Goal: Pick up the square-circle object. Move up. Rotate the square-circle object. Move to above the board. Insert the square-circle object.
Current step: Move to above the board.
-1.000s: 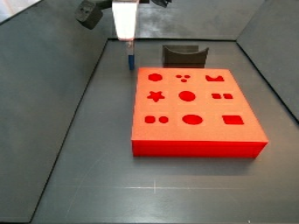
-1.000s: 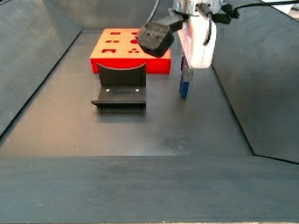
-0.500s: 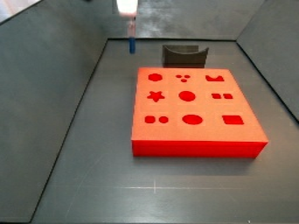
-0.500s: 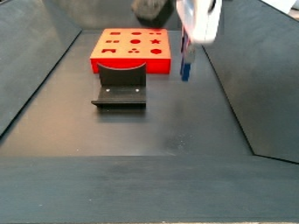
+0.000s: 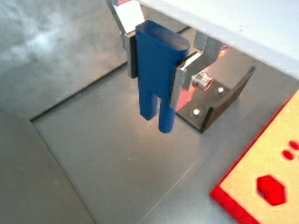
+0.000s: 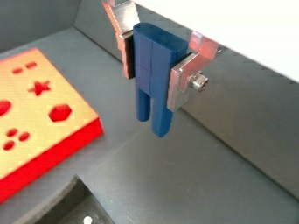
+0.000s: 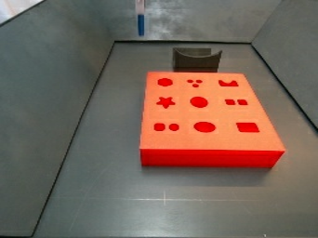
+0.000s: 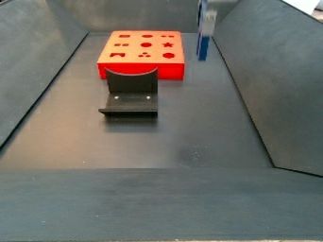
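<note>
While the gripper (image 5: 158,54) clamps both silver fingers (image 6: 183,77) on the upper part of the square-circle object (image 5: 156,77), the blue peg hangs upright, high above the floor beside the board (image 7: 206,113). Open floor lies under it; the fixture (image 8: 130,97) stands apart.

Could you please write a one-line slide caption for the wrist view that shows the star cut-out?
Gripper shut on the blue square-circle object, hanging clear of the floor beside the red board.
</note>
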